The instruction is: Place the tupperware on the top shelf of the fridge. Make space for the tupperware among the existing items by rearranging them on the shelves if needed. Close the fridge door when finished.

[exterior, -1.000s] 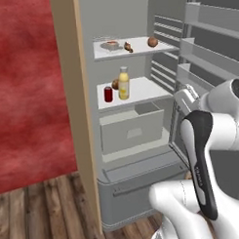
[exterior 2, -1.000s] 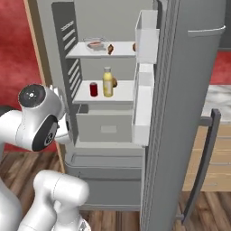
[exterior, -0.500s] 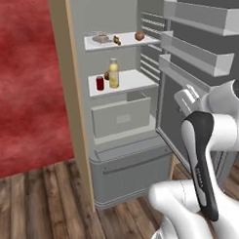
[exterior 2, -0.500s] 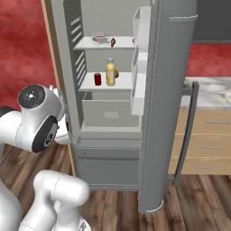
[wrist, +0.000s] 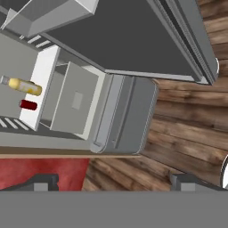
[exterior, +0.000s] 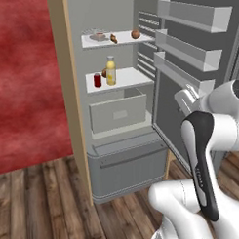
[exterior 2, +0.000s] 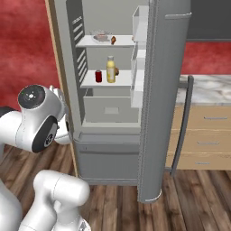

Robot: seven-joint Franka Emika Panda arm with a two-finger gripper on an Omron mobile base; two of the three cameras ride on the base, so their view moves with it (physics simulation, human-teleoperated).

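The fridge point(exterior: 123, 155) stands open. On its top shelf point(exterior: 123, 39) rests the tupperware point(exterior: 98, 36), also on the top shelf point(exterior 2: 124, 43) as the tupperware point(exterior 2: 101, 35), beside a small brown piece point(exterior: 113, 39) and a brown ball point(exterior: 135, 34). One shelf lower stand a red can point(exterior: 97, 80) and a yellow bottle point(exterior: 110, 71). The fridge door point(exterior 2: 164, 90) is swung wide, its bins point(exterior: 186, 16) facing inward. My gripper point(wrist: 116, 181) is open and empty, well back from the fridge, looking at the bottle point(wrist: 24, 86), can point(wrist: 28, 105) and bottom drawer point(wrist: 127, 116).
A red wall point(exterior: 22, 81) runs left of the fridge. Wooden floor point(exterior: 46, 207) spreads in front. Right of the door is a counter with wooden drawers point(exterior 2: 207, 131). My arm point(exterior: 205, 138) rises close to the open door's edge.
The whole picture has shifted: the base has drawn back from the fridge, so more floor and the counter show. Items on the shelves stay put. The gripper stays open.
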